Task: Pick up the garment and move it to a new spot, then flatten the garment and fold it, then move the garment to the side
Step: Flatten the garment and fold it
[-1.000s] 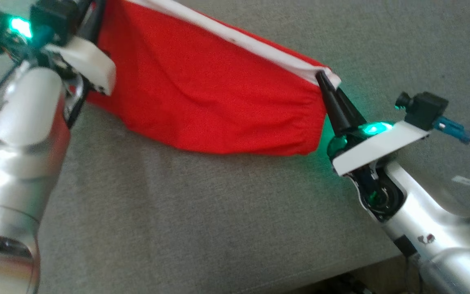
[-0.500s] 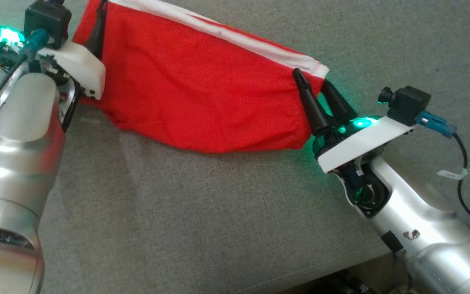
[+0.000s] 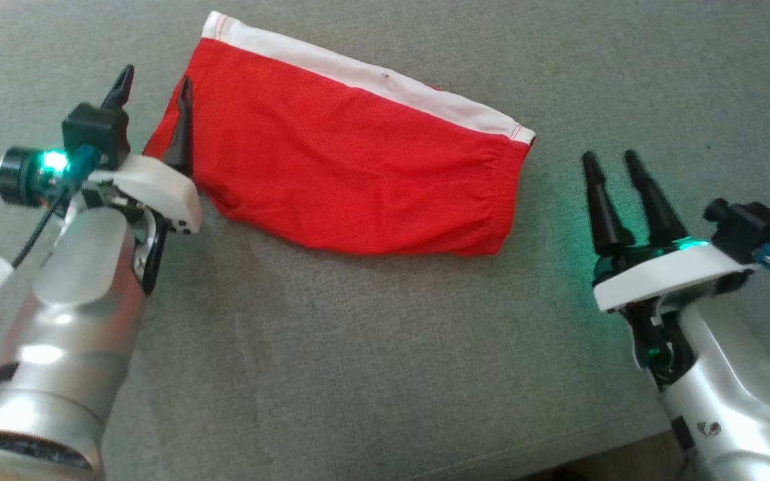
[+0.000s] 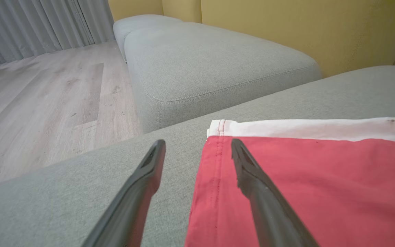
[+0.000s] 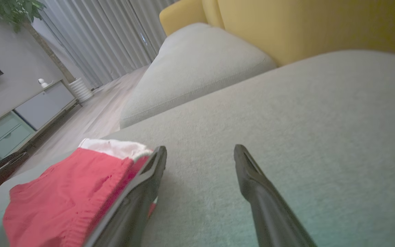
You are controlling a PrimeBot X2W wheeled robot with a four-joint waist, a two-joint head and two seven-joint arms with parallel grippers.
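Left gripper: fingers spread wide, holding nothing; it straddles the garment's left hem, one finger above red cloth, the other above bare cushion.
Garment: red with a white band along its far edge; lies flat on the grey sofa seat, between the two grippers; probably laid here for smoothing and folding.
Right gripper: fingers apart, empty; near the gathered elastic end, not touching.
Open room: broad bare cushion on the near side and to the right; beyond the left gripper the seat ends at wooden floor, so a rightward move looks safer.
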